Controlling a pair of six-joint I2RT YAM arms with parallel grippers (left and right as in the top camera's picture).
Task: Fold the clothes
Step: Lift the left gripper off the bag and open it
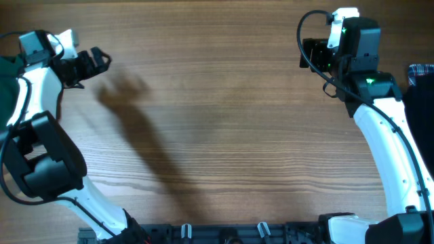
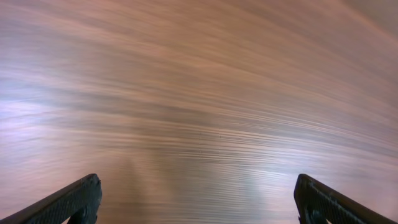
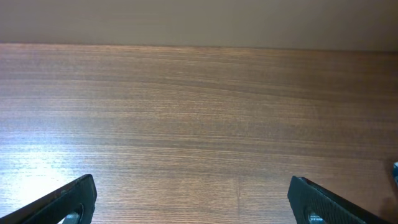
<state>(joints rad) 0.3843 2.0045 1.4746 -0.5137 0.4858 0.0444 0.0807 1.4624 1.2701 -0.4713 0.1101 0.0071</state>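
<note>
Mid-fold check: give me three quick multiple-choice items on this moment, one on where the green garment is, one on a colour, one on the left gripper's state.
1. In the overhead view, the dark green garment lies: A at the far left edge; B at the table's centre; C at the near edge.
2. The table is: A white; B brown wood; C blue.
3. The left gripper is: A shut on the garment; B shut on nothing; C open.

Answers: A, only a green strip shows at that edge; B, wood grain fills every view; C, its fingers stand wide apart with nothing between them.
</note>
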